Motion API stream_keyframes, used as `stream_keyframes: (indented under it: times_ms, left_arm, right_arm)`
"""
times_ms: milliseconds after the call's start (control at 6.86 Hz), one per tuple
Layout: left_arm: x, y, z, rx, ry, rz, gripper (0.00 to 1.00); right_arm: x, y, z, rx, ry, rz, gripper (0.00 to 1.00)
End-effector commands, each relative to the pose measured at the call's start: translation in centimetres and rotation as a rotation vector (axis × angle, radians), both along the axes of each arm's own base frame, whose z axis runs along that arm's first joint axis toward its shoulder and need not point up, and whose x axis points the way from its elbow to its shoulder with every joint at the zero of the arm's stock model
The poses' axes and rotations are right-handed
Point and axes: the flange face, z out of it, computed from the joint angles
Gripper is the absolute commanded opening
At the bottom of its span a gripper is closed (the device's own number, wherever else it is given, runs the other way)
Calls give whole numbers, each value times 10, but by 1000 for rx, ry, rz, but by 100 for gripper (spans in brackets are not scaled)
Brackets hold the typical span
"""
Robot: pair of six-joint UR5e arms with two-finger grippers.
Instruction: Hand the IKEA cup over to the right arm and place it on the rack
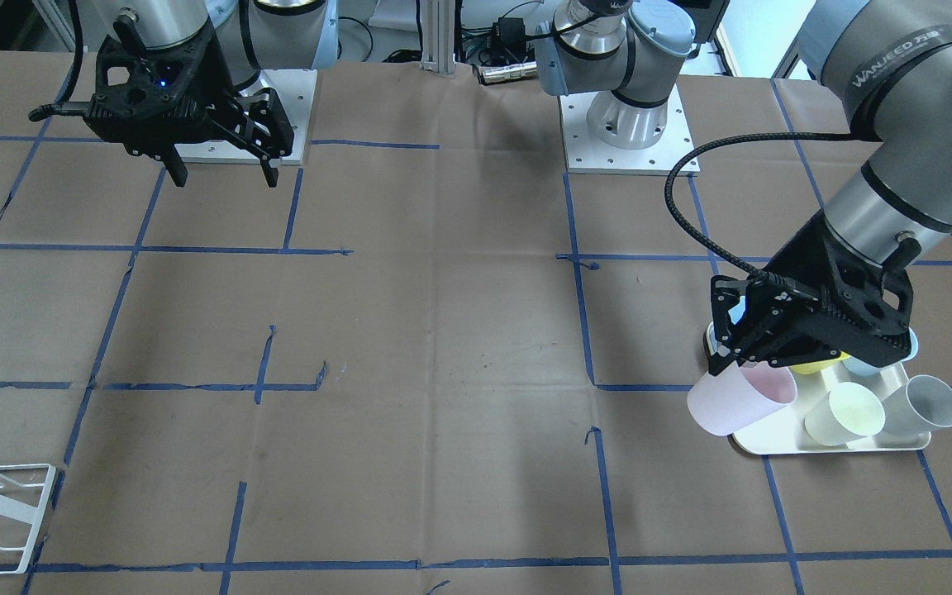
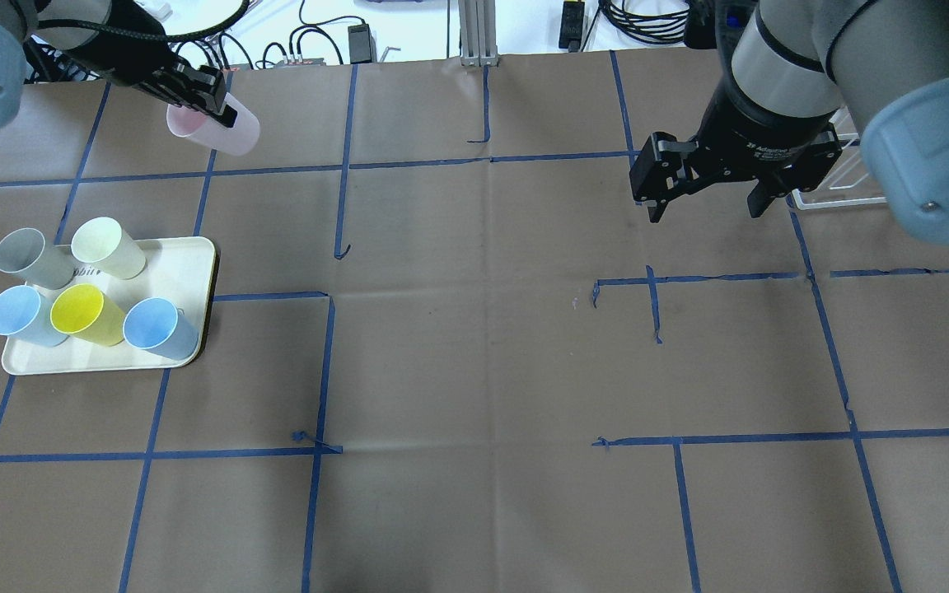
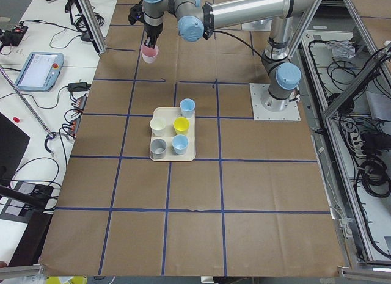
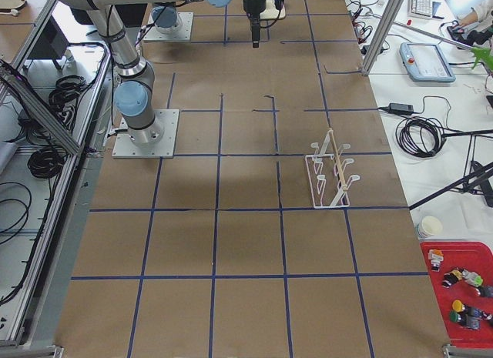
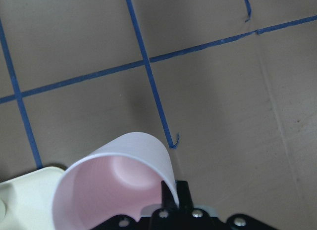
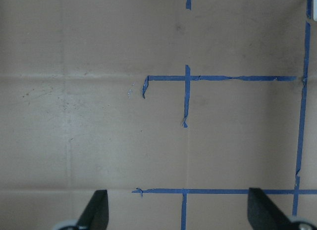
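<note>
The left tool [image 1: 742, 357] holds the pink cup [image 2: 215, 130] by a pinch on 1 side of its rim. The cup hangs tilted in the air beside the cream tray [image 2: 194, 247], clear of the table [image 2: 483, 329].

That 1-sided pinch is the weak point. During the carry toward the middle, the cup could swing or slide out of the grip. At the hand-over, the right tool [image 2: 705, 210], spread wide, empty and well apart from the cup, must close on the cup's body. If it comes in near the rim, the 2 tools could knock together. If the left tool lets go too soon, the cup drops.

The white wire rack [image 4: 331, 169] stands far off on the robot's right, so a loose regrip would have a long way to fail.

Several things are hard to read:
- In the left wrist view both fingers show at the rim, but I cannot tell how deep the grip goes.
- The front view cuts the rack off at its edge, and in the overhead view the right arm mostly covers it.
- In the front view the left tool also hides part of the 5 cups on the tray.
</note>
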Motion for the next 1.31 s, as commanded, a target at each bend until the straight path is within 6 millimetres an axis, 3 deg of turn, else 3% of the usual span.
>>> stream_keyframes:
  times_ms: [0,729,875,1167]
  left_arm:
    - [-13,3,-18,-137,91,-79,0]
    - [-44,34,-43,-529,244,-344,0]
    - [-54,45,-43,-610,331,-386,0]
    - [-67,62,-46,-725,457,-471,0]
  right_arm:
    - [0,0,1,-1,-1,1,100]
    - [1,-1,-2,1,-7,-2,100]
    - [2,-9,3,-91,-22,-10,100]
    - [5,-41,-14,-166,-177,-18,100]
